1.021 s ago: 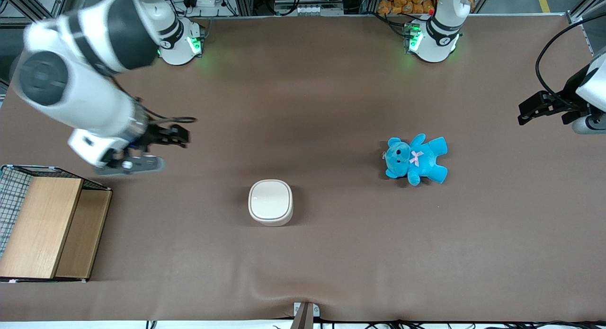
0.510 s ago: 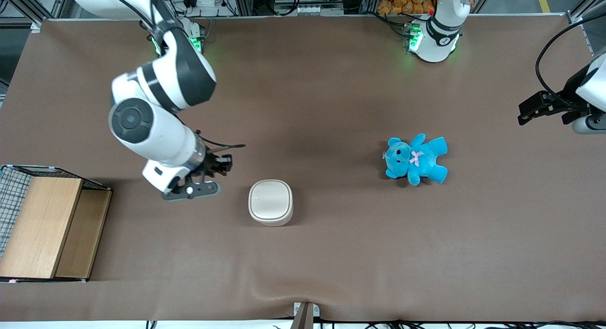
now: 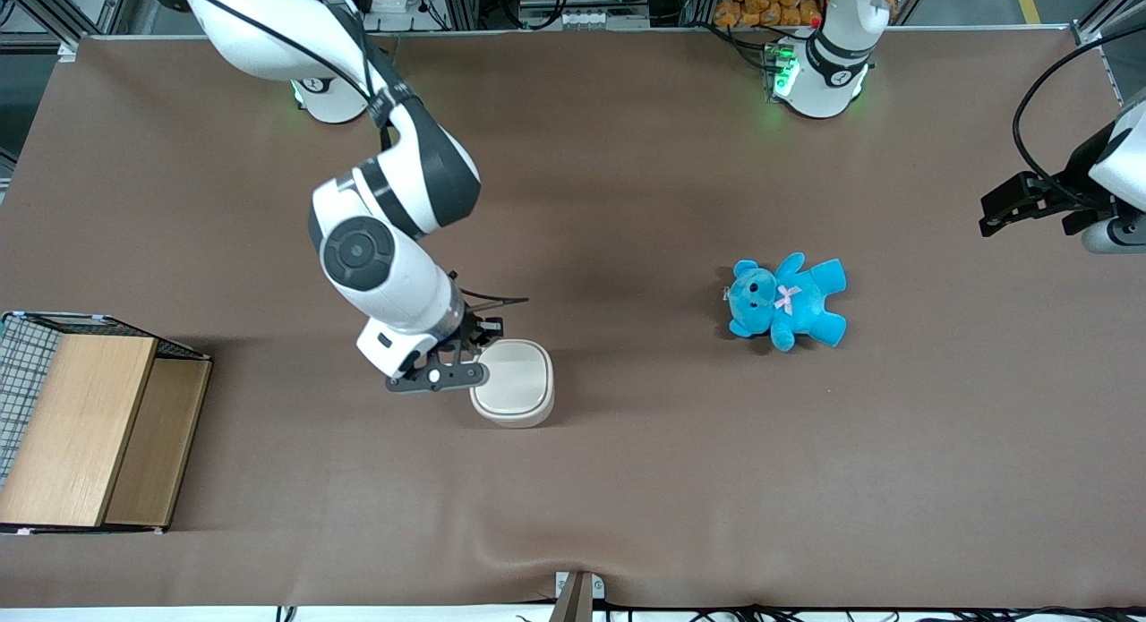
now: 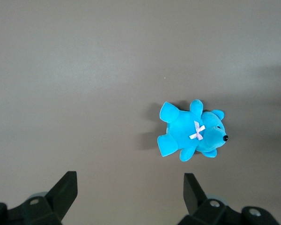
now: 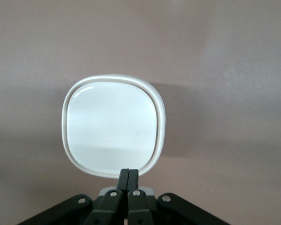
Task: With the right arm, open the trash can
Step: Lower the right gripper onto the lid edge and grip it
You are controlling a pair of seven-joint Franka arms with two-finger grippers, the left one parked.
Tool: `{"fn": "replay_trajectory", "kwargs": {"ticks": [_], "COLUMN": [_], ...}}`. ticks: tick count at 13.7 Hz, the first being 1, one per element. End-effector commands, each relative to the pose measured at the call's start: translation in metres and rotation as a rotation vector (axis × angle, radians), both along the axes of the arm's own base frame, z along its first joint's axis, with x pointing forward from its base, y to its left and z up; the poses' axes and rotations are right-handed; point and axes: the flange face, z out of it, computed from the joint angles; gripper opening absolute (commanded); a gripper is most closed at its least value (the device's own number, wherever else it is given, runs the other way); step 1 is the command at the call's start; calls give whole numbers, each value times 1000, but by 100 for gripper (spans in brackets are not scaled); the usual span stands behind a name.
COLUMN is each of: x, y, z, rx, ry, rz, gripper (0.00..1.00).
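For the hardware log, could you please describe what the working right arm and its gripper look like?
The right arm has glossy white rounded shells, dark grey joint sections and a round dark joint cap. A thin black cable runs along it. Its gripper, above the trash can edge, is small and black, with two slim fingers and silver screws.

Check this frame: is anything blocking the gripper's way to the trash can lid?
Nothing visible is. The gripper, fingers shut, is already at the edge of the trash can, whose lid lies flat and bare. The teddy bear lies well off toward the parked arm's end of the table.
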Motion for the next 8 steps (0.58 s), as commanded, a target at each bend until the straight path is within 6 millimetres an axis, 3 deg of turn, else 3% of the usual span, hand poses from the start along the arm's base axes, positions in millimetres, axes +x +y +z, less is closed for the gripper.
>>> {"fn": "replay_trajectory", "kwargs": {"ticks": [1, 8], "x": [12, 8], "y": [5, 16], "z": [-16, -60], "rx": [0, -24], "ry": [-12, 18], "rz": [-11, 10], "gripper": [0, 0]}}
